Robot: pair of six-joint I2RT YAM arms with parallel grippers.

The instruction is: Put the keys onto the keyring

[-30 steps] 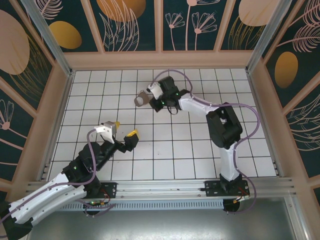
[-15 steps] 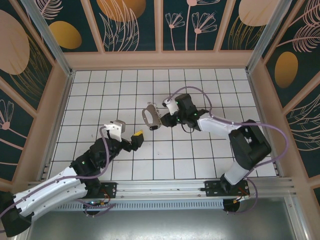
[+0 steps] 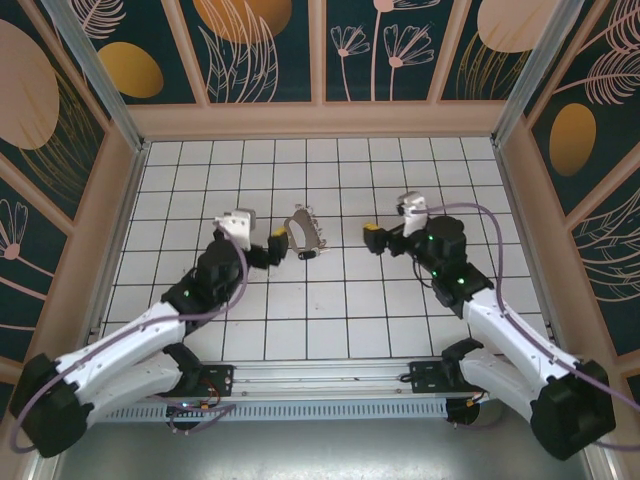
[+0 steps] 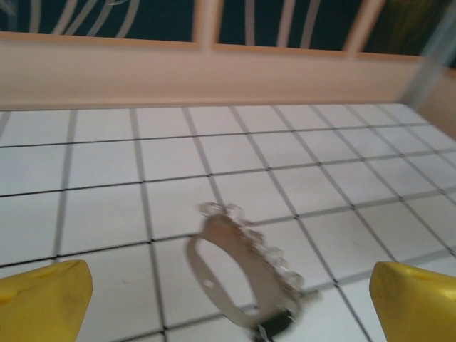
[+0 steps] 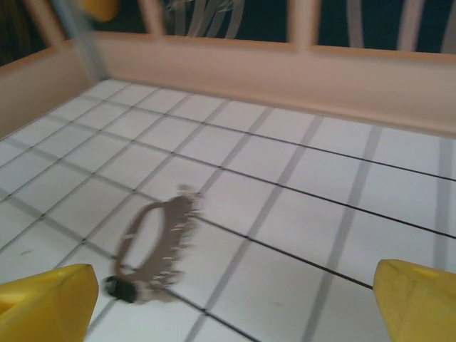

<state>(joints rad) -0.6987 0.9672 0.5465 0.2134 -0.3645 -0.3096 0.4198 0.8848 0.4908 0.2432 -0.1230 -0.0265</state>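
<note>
keyring (image 4: 222, 226) lying flat on the white tiled floor (image 3: 400, 320), left gripper (image 3: 278, 243) well above it with jaws spread wide, right gripper (image 3: 372, 238) further off, spread wide too

Grey-beige keyring (image 5: 177, 226); white, black-gridded table (image 3: 380, 310).

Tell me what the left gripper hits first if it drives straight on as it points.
Probably the back wall or the floor near it, as the left gripper would pass high over the keyring; depth is unclear.
</note>
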